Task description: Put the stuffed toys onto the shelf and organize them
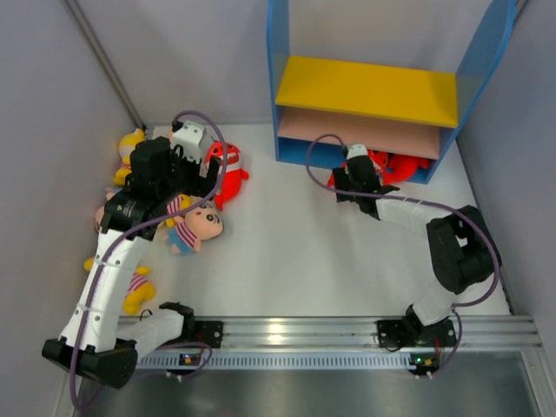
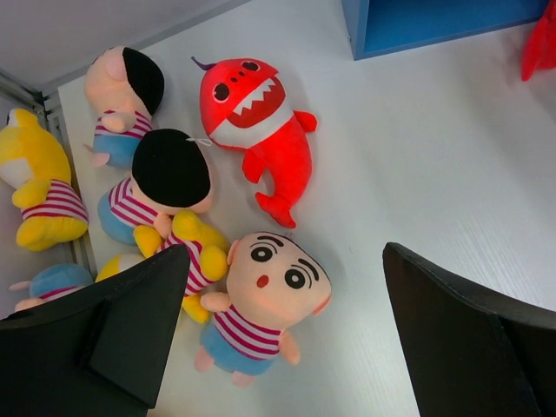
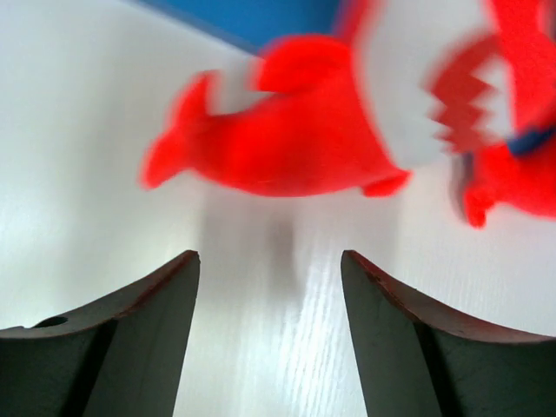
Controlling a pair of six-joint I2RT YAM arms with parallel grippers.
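The shelf (image 1: 365, 91) stands at the back right, with a yellow upper board and a pinkish one below. Two red sharks (image 1: 395, 165) lie at its blue base. My right gripper (image 1: 354, 174) is open just in front of them; in the right wrist view a blurred shark (image 3: 295, 148) lies beyond the gripper (image 3: 269, 261), untouched. At the left lies a pile of stuffed toys: a red shark (image 2: 256, 122), boy dolls (image 2: 161, 178) and yellow figures (image 2: 43, 191). My left gripper (image 2: 287, 252) hangs wide open over a face-up boy doll (image 2: 261, 304), holding nothing.
Grey walls close in on the left and right. A metal rail (image 1: 287, 330) carrying both arm bases runs along the near edge. Another yellow figure (image 1: 137, 291) lies beside my left arm. Purple cables loop over both arms.
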